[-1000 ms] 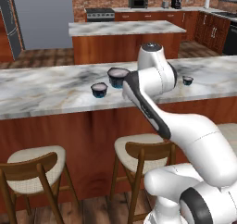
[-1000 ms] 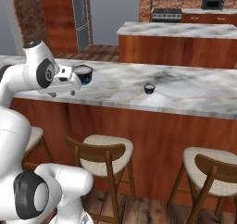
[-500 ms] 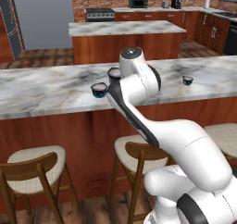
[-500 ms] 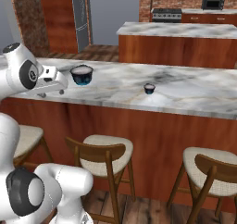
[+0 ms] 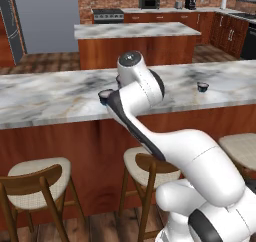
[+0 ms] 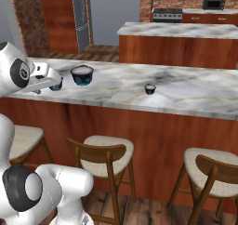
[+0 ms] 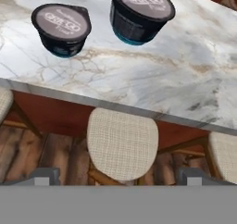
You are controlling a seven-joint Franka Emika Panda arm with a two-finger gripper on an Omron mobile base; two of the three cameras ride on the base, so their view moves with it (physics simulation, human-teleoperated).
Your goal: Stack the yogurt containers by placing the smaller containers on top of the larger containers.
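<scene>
The largest yogurt container (image 7: pixel 139 12) and the middle-sized one (image 7: pixel 61 28) stand side by side on the marble counter (image 7: pixel 152 79), both upright with pale grey lids. My gripper (image 7: pixel 119 177) is open with nothing between its widely spread fingertips (image 7: pixel 44 176). It hovers over the counter's front edge, short of both tubs. In the right base view my hand (image 6: pixel 42 76) partly covers the middle-sized tub (image 6: pixel 57 85), with the largest tub (image 6: pixel 82 75) just right of it. The tiniest tub (image 6: pixel 149 89) stands alone far to the right, also seen as a small tub (image 5: pixel 202 86) in the left base view.
Wooden stools with woven seats (image 7: pixel 121 142) stand below the counter's front edge (image 7: pixel 115 108). A second marble island (image 6: pixel 181 31) lies behind the counter. My own arm (image 5: pixel 137 86) hides the largest tub in the left base view.
The arm has swung left along the counter, carrying the hand from beside the largest tub to in front of the middle-sized one. The jaws stay open. The tubs have not moved.
</scene>
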